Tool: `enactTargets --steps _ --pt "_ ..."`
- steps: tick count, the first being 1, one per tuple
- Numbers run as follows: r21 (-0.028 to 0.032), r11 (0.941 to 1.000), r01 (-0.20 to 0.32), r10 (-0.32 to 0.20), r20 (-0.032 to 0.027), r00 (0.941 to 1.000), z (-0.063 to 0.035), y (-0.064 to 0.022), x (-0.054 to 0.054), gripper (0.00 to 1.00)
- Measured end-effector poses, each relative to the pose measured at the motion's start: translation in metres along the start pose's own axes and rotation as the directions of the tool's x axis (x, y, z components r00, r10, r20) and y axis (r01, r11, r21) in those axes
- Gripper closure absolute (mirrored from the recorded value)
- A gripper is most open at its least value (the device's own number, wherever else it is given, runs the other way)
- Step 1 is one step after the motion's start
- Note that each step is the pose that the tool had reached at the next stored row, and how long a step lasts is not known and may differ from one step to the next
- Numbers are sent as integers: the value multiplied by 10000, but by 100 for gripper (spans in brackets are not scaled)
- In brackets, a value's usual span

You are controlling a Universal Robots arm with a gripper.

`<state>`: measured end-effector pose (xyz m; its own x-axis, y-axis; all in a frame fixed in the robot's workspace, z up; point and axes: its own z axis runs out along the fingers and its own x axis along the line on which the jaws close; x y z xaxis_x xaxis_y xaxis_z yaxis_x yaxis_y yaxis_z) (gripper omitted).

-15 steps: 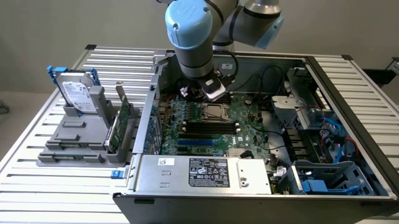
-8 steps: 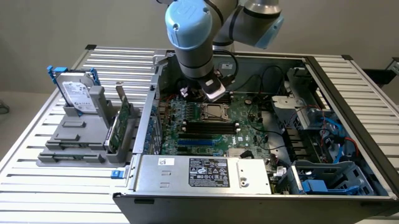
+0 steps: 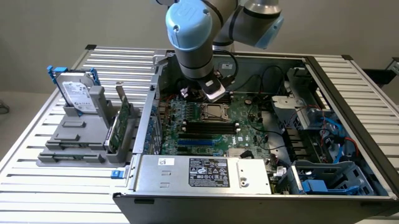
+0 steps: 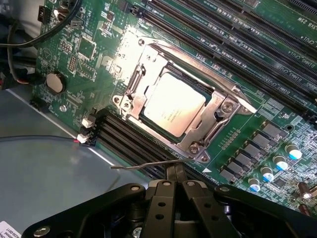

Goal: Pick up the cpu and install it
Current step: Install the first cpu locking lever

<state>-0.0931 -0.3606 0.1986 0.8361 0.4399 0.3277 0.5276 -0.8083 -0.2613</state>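
Cpu (image 4: 173, 106) inside socket frame (image 4: 217, 118), slots (image 4: 130, 145) alongside

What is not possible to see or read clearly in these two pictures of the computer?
1. Print on the cpu: wrist view, washed out by glare.
2. Far end of the thin wire lever: wrist view, it runs behind the gripper.
3. Board just behind the socket frame: exterior view, covered by the arm.
4. Label text on the hard drive: exterior view, too small.
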Motion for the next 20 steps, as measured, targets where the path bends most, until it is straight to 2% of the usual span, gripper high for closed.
enactTargets --steps 8,17,20 --pt "-5 10000 -9 9 0 10000 25 -4 1 89" --pt "-85 10000 -49 49 38 10000 16 -1 12 89" --pt "-90 9999 -51 51 39 10000 15 -3 11 89"
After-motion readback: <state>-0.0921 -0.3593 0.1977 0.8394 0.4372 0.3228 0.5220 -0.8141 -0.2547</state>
